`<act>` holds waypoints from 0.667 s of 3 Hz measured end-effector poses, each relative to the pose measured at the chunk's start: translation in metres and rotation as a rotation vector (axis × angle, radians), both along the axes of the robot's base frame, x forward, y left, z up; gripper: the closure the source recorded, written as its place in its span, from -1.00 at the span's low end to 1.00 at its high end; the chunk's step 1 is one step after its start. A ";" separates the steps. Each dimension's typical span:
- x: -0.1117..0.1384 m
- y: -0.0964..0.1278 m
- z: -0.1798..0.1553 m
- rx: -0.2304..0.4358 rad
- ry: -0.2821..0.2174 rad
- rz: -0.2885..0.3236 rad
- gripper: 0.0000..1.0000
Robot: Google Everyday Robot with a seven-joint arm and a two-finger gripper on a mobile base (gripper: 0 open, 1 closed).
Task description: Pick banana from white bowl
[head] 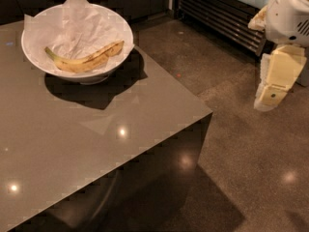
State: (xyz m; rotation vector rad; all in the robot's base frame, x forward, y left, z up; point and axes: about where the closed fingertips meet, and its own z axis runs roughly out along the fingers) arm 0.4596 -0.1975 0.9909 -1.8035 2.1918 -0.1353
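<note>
The banana (86, 60) is yellow with brown streaks and lies across the white bowl (34, 57), its greenish stem to the left. The bowl is lined with crumpled white paper (82, 25) and stands at the far left of a grey table (96, 144). My gripper (268, 96) hangs at the far right, over the floor. It points down, far from the bowl, and nothing shows in it.
The table's right edge and near corner (210, 113) lie between the gripper and the bowl. Brown polished floor (241, 168) lies right of the table. A dark slatted cabinet front (217, 13) runs along the back.
</note>
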 end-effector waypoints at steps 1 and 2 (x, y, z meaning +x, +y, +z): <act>0.000 0.000 0.000 0.000 0.000 0.000 -1.00; 0.021 0.010 0.016 0.004 -0.047 0.045 -1.00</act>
